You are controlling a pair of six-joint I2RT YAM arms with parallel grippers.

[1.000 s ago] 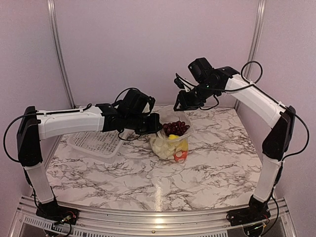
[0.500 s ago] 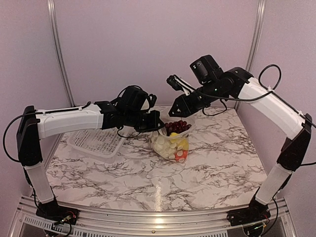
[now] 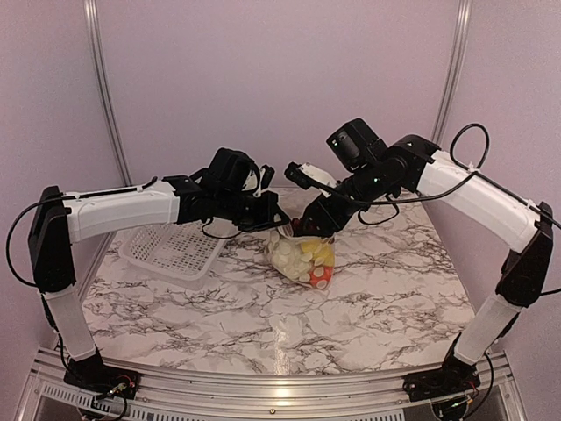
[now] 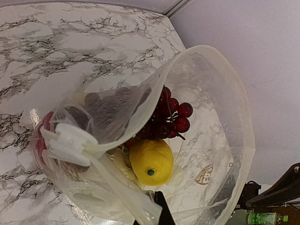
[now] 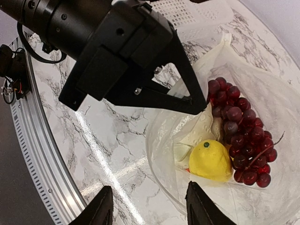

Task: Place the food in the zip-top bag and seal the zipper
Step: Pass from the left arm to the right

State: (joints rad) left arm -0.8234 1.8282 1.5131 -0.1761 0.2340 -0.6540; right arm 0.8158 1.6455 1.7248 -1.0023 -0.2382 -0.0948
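Note:
The clear zip-top bag [image 3: 301, 260] stands on the marble table, mouth up. My left gripper [image 4: 157, 208] is shut on the bag's near rim, next to the pale zipper [image 4: 117, 187], and holds the mouth open. Food lies inside: a yellow lemon [image 4: 151, 161], dark red grapes [image 4: 169, 117], white cauliflower [image 3: 287, 258] and a red-orange piece [image 3: 320, 277]. My right gripper [image 5: 150, 211] hovers open just above the bag's mouth with nothing between its fingers [image 5: 199, 206]. From the right wrist I see the lemon [image 5: 210, 160], the grapes [image 5: 241, 133] and the left gripper [image 5: 199, 105] pinching the rim.
A white perforated basket [image 3: 171, 250] sits on the table to the left of the bag, under the left arm. The marble table [image 3: 263, 324] runs to a metal rail at the near edge. Pink walls close in the back and sides.
My right gripper has moved level toward the near edge, over the bag's mouth, and its jaws have spread wider. The left gripper keeps its hold on the rim, nearly still.

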